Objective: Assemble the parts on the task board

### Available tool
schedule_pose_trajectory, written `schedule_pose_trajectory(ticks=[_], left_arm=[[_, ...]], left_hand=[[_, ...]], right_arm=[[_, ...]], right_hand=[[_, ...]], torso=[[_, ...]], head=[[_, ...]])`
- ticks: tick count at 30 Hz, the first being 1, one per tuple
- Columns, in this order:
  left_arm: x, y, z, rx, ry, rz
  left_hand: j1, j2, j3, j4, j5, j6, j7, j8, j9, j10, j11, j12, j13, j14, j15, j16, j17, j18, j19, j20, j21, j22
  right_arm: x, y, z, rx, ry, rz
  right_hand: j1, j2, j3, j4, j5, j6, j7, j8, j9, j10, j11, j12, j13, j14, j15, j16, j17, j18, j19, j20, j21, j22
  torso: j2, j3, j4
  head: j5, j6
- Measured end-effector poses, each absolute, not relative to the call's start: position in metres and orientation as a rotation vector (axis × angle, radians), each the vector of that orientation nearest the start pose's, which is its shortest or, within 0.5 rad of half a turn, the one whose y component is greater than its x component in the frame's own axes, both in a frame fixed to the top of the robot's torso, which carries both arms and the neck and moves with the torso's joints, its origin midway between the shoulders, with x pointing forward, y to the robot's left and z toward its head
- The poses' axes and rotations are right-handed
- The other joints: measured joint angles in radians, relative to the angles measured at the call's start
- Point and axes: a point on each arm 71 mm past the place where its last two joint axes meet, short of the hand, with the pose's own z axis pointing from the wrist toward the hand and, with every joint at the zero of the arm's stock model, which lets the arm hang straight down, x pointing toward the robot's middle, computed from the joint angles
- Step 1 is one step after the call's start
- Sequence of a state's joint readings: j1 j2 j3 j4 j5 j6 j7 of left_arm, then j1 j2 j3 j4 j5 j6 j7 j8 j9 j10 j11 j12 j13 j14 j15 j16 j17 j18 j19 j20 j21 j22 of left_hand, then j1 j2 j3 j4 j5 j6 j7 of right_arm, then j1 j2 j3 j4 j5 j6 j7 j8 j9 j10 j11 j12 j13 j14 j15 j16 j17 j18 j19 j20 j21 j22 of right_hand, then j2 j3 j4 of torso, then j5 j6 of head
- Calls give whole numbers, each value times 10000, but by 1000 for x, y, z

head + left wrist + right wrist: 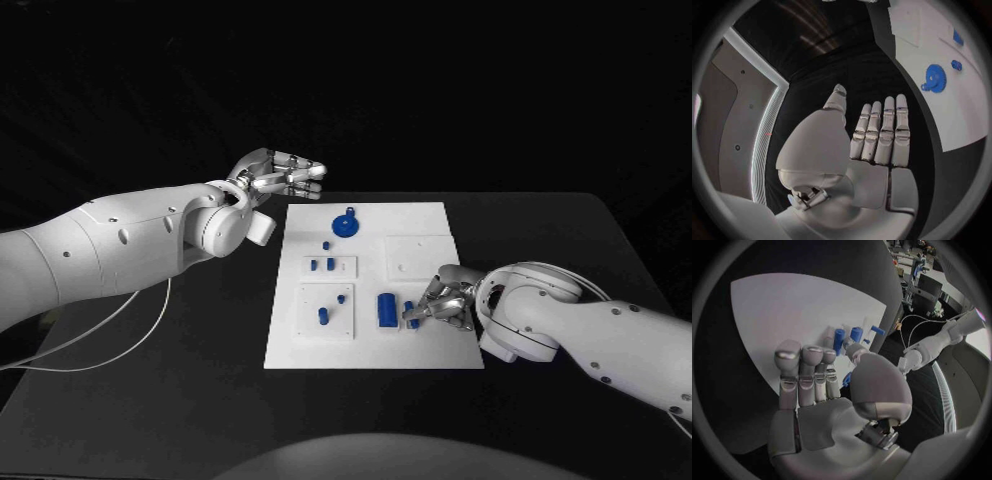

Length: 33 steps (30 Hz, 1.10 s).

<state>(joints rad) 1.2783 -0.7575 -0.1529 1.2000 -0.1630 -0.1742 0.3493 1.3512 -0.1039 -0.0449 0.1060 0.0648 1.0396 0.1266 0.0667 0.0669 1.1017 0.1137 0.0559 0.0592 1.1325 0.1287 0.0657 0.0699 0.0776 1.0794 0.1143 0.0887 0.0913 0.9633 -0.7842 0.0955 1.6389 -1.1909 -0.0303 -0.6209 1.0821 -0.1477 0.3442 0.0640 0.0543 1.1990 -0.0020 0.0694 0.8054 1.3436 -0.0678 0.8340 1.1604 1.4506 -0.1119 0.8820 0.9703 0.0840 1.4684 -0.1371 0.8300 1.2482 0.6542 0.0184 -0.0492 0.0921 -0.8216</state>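
Board [368,355] sits mid-frame in the head view, a white plate with its long axis running near to far, bare black table [144,400] all round it. Widest open room is along the lower edge and lower left of the frame.

Near end: right hand [440,305] lies over the board's right edge at lower right, fingers curled down at a small blue part [410,309] next to a larger upright-looking blue block [387,309]. Whether the hand pinches the small part or only touches it, cannot tell. Right wrist view has fingers [804,370] laid together over the plate with blue pieces [839,340] just past the fingertips; grasp hidden behind the thumb there too.

Left of that, a raised square panel [326,311] carries two small blue pegs [323,316]. Block's long axis runs near to far, parallel to the board's long edges.

Mid-board: another small panel with two short blue pegs [330,264], and a plain white square [423,255] on the right.

Far end: blue gear [345,223] with a stub pointing away, a small blue bit [327,245] beside it. Left hand [281,175] hovers past the board's far-left corner, released, fingers straight, holding nothing. Left wrist view confirms: flat hand, gear [932,77] well apart from it.

White cable [101,350] trails over the table at lower left.
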Motion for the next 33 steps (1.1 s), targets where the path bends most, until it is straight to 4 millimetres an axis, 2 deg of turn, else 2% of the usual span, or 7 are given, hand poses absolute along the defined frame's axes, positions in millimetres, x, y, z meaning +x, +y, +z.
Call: schedule_pose_trajectory(ticks=[3, 4, 14, 20, 25, 30, 33], left_arm=[[542, 260, -194, -9231, 15337, -13301], [542, 260, -194, -9232, 15338, -13299], [542, 260, -194, -9237, 15341, -13287], [542, 260, -194, -9239, 15342, -13280], [542, 260, -194, -9238, 15344, -13279], [542, 261, -194, -9239, 15344, -13272], [542, 261, -194, -9241, 15343, -13265]], left_hand=[[0, 0, 0, 0, 0, 0, 0, 0, 0, 0, 0, 0, 0, 0, 0, 0, 0, 0, 0, 0, 0, 0], [0, 0, 0, 0, 0, 0, 0, 0, 0, 0, 0, 0, 0, 0, 0, 0, 0, 0, 0, 0, 0, 0], [0, 0, 0, 0, 0, 0, 0, 0, 0, 0, 0, 0, 0, 0, 0, 0, 0, 0, 0, 0, 0, 0], [0, 0, 0, 0, 0, 0, 0, 0, 0, 0, 0, 0, 0, 0, 0, 0, -1, 0, 0, 0, 0, 1], [0, 0, 0, 0, 0, 0, 0, 0, 0, 0, 0, 0, 0, 0, 0, 0, -1, 0, 0, 0, 0, 0], [0, 0, 0, 0, 0, 0, 0, 0, 0, 0, 0, 0, 0, 0, 0, 0, -1, 0, 0, 0, 0, 0], [0, 0, 0, 0, 0, 0, 0, 0, 0, 0, 0, 0, 0, 0, 0, 0, -1, 0, 0, 0, 0, 0]], right_arm=[[426, -163, -267, 2655, 22940, 4836], [426, -164, -267, 2670, 22933, 4832], [427, -166, -268, 2810, 22900, 4868], [427, -168, -267, 2883, 22889, 4916], [427, -170, -267, 2918, 22884, 4936], [426, -173, -267, 2907, 22887, 4977], [425, -173, -267, 2864, 22914, 5031]], right_hand=[[-4, -4, -71, 71, 0, 0, 0, 0, -10, 0, 0, 0, -1, 0, 0, 0, 0, 0, 0, 0, 0, -11], [-86, -86, -157, 157, 0, 0, 0, 0, -11, 0, 0, -26, 0, 0, 0, 0, 1, 0, 0, 0, 0, -10], [-463, -274, -1015, 1199, 0, 15, 54, 0, -11, 0, 0, -34, 14, -1, 0, 0, 44, 1, 0, 0, 0, -24], [-336, -315, -1164, 1429, 0, 15, 54, 0, 2, 0, 0, -33, 31, 0, 1, -41, 70, 0, 0, 0, 0, -25], [-46, -270, -1207, 1317, 0, 16, 53, 0, 19, 0, 0, -33, 37, -1, 1, -41, 70, 0, 0, 0, 0, -24], [643, -173, -1321, 483, 0, 16, 53, 0, 64, 1, 0, -33, 43, -1, 1, -41, 94, 0, 0, 0, 1, -24], [855, -90, -1309, 168, 0, 16, 53, -1, 65, 0, 0, -33, 58, 6, -6, -41, 105, 0, 0, 0, 0, -24]], torso=[[0, 0, 2], [0, 0, 2], [0, 0, 2], [0, 0, 2], [0, 0, 3], [0, 6, 3], [0, 6, 3]], head=[[-3, -1], [-3, 0], [-5, 38], [-13, 46], [-22, 35], [-25, 21], [-10, 29]])
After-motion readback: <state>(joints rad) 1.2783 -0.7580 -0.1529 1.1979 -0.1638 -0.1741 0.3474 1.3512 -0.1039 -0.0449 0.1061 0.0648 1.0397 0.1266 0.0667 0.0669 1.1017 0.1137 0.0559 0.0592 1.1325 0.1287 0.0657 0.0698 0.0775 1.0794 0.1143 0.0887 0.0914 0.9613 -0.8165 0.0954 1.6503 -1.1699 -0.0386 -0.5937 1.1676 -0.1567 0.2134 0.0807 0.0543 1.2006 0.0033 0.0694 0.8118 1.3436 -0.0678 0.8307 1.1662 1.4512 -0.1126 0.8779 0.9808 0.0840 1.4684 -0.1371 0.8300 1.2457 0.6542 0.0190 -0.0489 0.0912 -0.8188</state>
